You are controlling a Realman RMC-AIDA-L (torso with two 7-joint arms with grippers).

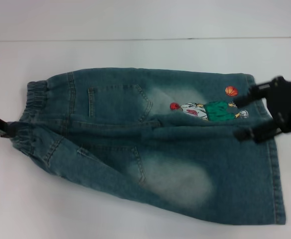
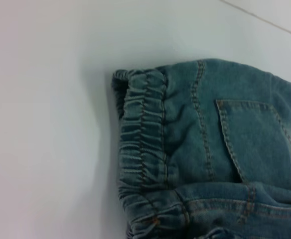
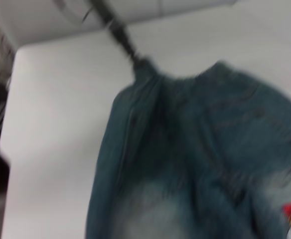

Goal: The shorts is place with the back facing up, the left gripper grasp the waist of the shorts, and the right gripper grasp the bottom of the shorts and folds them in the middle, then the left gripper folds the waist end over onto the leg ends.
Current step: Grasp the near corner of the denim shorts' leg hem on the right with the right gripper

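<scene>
I see the left gripper (image 1: 1, 128) at the far left edge of the head view, low against the white table (image 1: 135, 52), its fingers closed on the elastic waistband (image 1: 33, 107) of the shorts (image 1: 150, 144). The denim there bunches and pulls toward the claw. The left wrist view shows only the ruffled waistband and one back pocket (image 2: 257, 142); own fingers not visible. The shorts lie across the table's middle, back up, waist left, leg hems (image 1: 277, 184) right, creased along the centre. Cartoon patch (image 1: 208, 110) sits near the right end. The right gripper (image 1: 249, 117) is over the hem end beside the patch, fingers spread apart; they hold no cloth.
</scene>
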